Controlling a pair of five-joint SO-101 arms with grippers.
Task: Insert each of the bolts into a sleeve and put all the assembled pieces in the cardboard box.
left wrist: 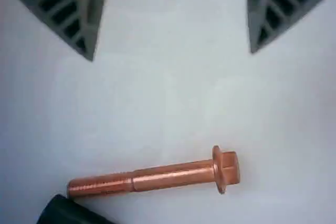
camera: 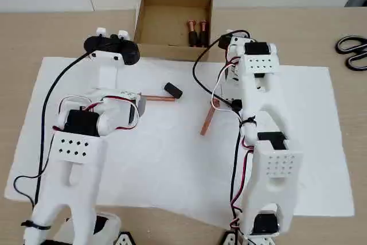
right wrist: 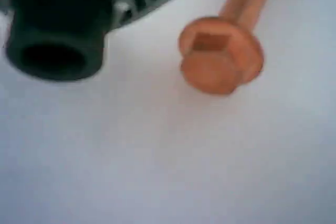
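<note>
Left gripper (left wrist: 170, 48): spread wide above a bolt (left wrist: 157, 177)
Right gripper (camera: 219, 100): cannot tell its grip; sleeve (right wrist: 52, 30) between its fingers
Cardboard box (camera: 146, 24): 12 o'clock on the table (camera: 23, 32)

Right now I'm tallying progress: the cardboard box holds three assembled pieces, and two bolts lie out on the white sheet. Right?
No. The high view shows two assembled pieces in the cardboard box, not three. Two bolts do lie on the white sheet: the left bolt and the right bolt.
</note>
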